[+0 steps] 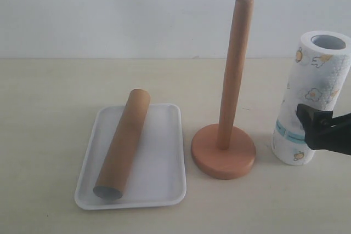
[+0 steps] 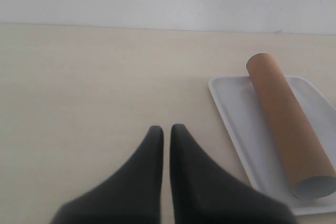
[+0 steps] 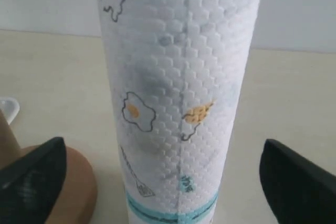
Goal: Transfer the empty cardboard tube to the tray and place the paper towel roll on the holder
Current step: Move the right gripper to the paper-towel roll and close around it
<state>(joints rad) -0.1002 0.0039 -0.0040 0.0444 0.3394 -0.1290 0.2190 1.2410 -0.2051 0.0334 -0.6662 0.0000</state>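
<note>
Pale surface (image 1: 49, 135) nearest us carries the tray (image 1: 159, 160), and the empty cardboard tube (image 1: 123, 143) lies lengthwise in it, so we judge that half of the task done. The left jaws are pressed together over bare surface beside the tray, holding nothing. Just right of the tray stands the holder (image 1: 224, 154), its dowel upright and bare. To its right the paper towel roll (image 1: 315, 86) stands on end, apart from the holder's base. The right jaws are spread wide in front of its lower body, about level with the teal band, not touching it. We judge the roll light but soft: the embossed paper grips well yet dents. We favour a gentle squeeze across the body, leaving the hollow core free for the dowel. Behind everything stands a plain white wall (image 1: 137, 9).
</note>
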